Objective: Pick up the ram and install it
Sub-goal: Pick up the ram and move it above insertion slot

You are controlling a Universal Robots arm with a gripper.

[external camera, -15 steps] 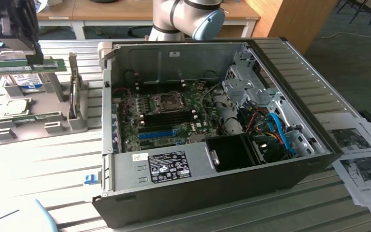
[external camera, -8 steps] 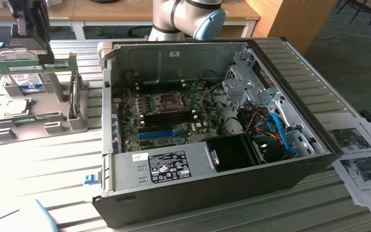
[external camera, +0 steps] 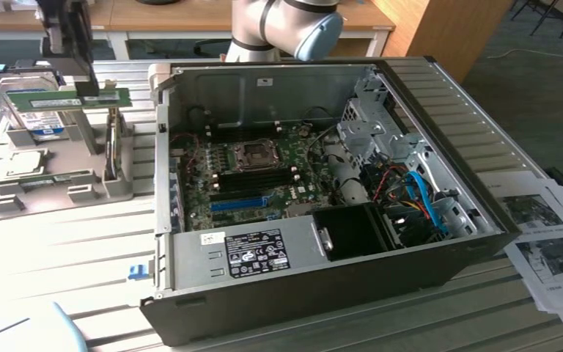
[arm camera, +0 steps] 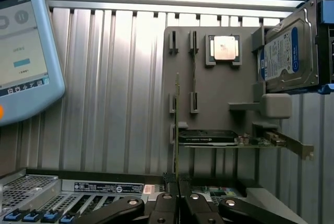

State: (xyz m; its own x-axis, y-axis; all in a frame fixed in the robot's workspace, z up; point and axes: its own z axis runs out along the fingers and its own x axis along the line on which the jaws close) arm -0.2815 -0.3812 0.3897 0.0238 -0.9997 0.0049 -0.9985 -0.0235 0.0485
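A: Claw state?
B: Claw point(external camera: 88, 89) clamped together on the ram point(external camera: 67, 100); the stick sits edge-on between the fingers point(arm camera: 185, 186) in wrist view.
A: Ram where?
B: In the air over the grey holder point(external camera: 47, 192), ten o'clock from the open PC case point(external camera: 292, 293) on the bench point(external camera: 76, 249).
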